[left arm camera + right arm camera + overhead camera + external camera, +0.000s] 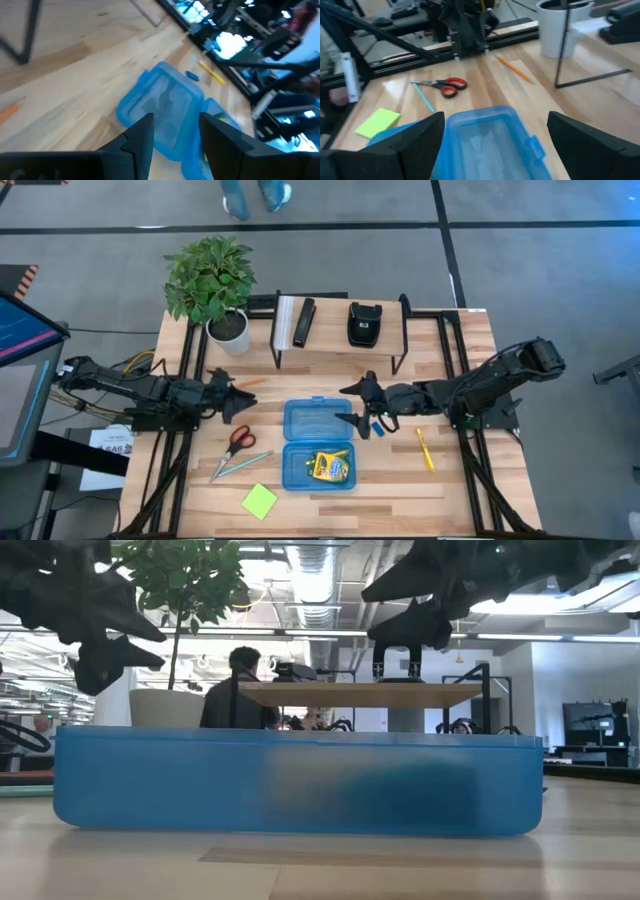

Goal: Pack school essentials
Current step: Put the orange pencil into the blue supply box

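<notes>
A blue plastic case (318, 442) lies open at the table's middle, and the yellow-green crayon box (329, 466) sits in its near half. Left of the case lie the red-handled scissors (238, 439), the teal pencil (241, 465) and the lime-green sticky-note pad (260, 501). Right of it are the small blue eraser (380, 425) and a yellow pencil (426, 449). My left gripper (243, 402) hovers open left of the case, above the scissors' far side. My right gripper (345, 404) hovers wide open over the case's far right corner.
A black-framed wooden shelf (340, 340) at the far side carries a black bar with a white pad (296, 321) and a black hole punch. A potted plant (212, 285) stands far left. An orange pencil (250, 383) lies by my left gripper. People show in the room beyond.
</notes>
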Controlling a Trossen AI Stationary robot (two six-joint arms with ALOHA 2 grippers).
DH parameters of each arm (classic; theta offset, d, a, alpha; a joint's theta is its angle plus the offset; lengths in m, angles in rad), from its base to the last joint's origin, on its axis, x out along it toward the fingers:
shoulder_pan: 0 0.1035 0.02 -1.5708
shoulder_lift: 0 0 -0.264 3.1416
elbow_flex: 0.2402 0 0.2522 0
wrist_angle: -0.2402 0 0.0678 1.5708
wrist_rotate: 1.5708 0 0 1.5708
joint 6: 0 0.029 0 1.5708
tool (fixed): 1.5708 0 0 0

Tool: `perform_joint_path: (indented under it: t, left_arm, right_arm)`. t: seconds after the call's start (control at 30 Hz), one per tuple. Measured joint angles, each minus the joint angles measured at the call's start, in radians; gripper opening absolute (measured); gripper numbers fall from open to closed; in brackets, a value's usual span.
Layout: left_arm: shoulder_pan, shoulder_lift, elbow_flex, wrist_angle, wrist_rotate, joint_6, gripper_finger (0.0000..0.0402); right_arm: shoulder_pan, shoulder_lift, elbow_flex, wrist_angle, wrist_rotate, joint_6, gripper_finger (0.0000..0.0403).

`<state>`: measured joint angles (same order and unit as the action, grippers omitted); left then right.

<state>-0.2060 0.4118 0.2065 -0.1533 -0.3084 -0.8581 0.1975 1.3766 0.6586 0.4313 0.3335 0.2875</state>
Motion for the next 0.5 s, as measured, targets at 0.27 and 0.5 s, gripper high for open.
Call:
perform_joint_path:
  t: [0.27, 0.5]
  left_arm:
    - [0.093, 0.001, 0.105, -0.104, 0.208, 0.062, 0.0142]
    - [0.218, 0.098, 0.344, -0.534, 0.139, 0.164, 0.0127]
  right_arm:
    - [0.006, 0.000, 0.000, 0.050, -0.001, -0.035, 0.0372]
    - [0.006, 0.000, 0.000, 0.049, -0.001, -0.037, 0.0372]
